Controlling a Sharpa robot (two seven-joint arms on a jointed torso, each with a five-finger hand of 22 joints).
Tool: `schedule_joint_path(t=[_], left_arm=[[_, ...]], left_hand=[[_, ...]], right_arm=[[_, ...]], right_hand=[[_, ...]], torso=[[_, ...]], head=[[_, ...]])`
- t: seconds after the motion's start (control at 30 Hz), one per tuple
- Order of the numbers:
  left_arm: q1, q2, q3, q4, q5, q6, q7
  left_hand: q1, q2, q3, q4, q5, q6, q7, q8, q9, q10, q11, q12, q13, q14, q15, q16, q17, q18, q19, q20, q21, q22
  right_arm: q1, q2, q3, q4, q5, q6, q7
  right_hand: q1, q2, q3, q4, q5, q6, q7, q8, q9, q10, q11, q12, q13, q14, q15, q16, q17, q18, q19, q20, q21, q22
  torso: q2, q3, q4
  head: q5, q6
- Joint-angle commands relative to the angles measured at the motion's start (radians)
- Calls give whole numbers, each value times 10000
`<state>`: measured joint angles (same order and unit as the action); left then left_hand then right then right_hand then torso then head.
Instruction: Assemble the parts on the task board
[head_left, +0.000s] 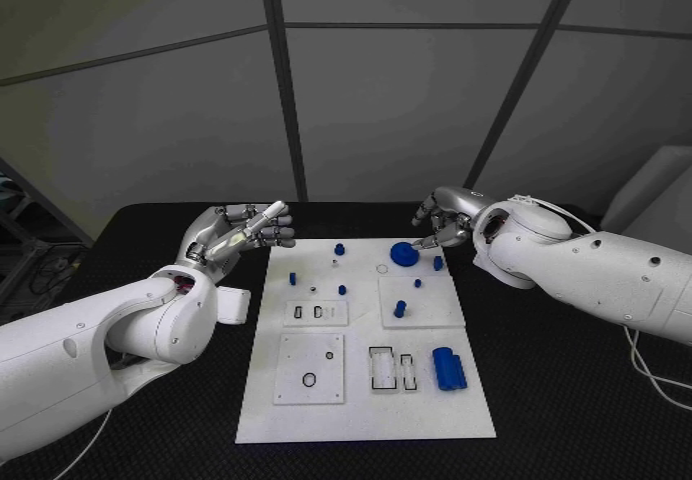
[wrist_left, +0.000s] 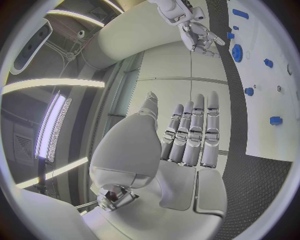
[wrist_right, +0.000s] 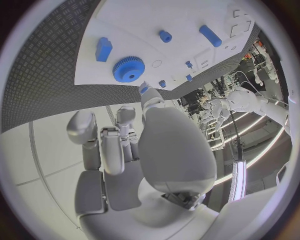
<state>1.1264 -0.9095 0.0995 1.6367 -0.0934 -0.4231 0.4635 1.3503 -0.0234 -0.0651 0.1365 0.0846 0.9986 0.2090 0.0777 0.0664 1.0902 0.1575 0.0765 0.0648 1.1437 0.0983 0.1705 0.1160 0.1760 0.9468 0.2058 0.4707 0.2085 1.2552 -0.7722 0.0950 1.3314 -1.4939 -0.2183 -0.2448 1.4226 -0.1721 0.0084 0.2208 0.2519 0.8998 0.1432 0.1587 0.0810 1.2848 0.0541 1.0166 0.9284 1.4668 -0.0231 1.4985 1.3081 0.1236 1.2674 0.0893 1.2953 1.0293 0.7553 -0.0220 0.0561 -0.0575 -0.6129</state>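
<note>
The white task board (head_left: 361, 400) lies in the middle of the black table. At its far end lies a blue gear (head_left: 404, 253) (wrist_right: 129, 69), with a blue block (head_left: 436, 263) (wrist_right: 104, 49) beside it. Small blue pegs (head_left: 340, 248) (head_left: 400, 309) stand on the board, and a large blue cylinder (head_left: 449, 370) lies near the right edge. My right hand (head_left: 444, 217) (wrist_right: 131, 150) hovers over the far right corner, just beyond the gear, fingers loosely bent and apart, gripping nothing. My left hand (head_left: 245, 228) (wrist_left: 187, 135) hovers at the far left corner, fingers stretched out, holding nothing.
White inset plates (head_left: 310, 368) with slots and rings sit on the near half of the board. A small white box (head_left: 231, 305) just off the board's left edge is part of my left arm. Black table (head_left: 548, 400) surrounds the board on both sides.
</note>
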Motion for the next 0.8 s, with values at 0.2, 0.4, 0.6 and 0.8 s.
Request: schedule_joint_path(t=[0.2, 0.4, 0.6, 0.8], left_arm=[[12, 37, 7, -58, -78, 158, 4], [11, 38, 7, -67, -78, 159, 0], [11, 35, 7, -67, -78, 152, 0], [11, 23, 7, -69, -78, 146, -9]], left_hand=[[-30, 68, -17, -62, -48, 29, 34, -52, -7, -31, -2, -11, -1, -10, 64, -34, 14, 64, 52, 19, -32, -10], [-24, 74, -18, -73, -48, 37, 28, -54, -4, -21, -7, -11, 2, -7, 62, -41, 17, 65, 55, 20, -36, -16], [-23, 77, -18, -77, -47, 38, 28, -55, -4, -19, -7, -13, 2, -6, 61, -43, 18, 66, 56, 20, -38, -18], [-22, 77, -18, -77, -47, 38, 28, -56, -4, -19, -7, -13, 2, -6, 61, -44, 18, 66, 56, 20, -38, -19]], right_arm=[[21, 325, -3, -359, 237, 851, -246], [19, 508, -6, -575, 244, 997, -231], [16, 680, -8, -740, 248, 1087, -181], [14, 748, -10, -815, 249, 1184, -157]], right_hand=[[283, -48, -113, 404, 41, -225, 32, 168, -44, 92, 42, 691, 793, 815, 83, 173, 1540, -205, 110, 43, 96, 124], [387, 26, -86, 500, 114, -168, 12, 274, -35, 182, 28, 969, 1113, 833, 79, 225, 1635, -216, 139, 45, 141, 200], [431, 65, -71, 535, 182, -132, 2, 324, -34, 223, 21, 1105, 1270, 839, 76, 245, 1672, -218, 142, 44, 154, 218], [462, 100, -54, 547, 228, -102, -8, 350, -35, 212, 15, 1134, 1309, 836, 72, 241, 1662, -216, 133, 43, 154, 215]], torso=[[-6, -22, 30], [-6, -26, 29], [-7, -28, 32], [-5, -24, 16]], head=[[-22, -53], [-16, -66], [-36, -108], [-11, -116]])
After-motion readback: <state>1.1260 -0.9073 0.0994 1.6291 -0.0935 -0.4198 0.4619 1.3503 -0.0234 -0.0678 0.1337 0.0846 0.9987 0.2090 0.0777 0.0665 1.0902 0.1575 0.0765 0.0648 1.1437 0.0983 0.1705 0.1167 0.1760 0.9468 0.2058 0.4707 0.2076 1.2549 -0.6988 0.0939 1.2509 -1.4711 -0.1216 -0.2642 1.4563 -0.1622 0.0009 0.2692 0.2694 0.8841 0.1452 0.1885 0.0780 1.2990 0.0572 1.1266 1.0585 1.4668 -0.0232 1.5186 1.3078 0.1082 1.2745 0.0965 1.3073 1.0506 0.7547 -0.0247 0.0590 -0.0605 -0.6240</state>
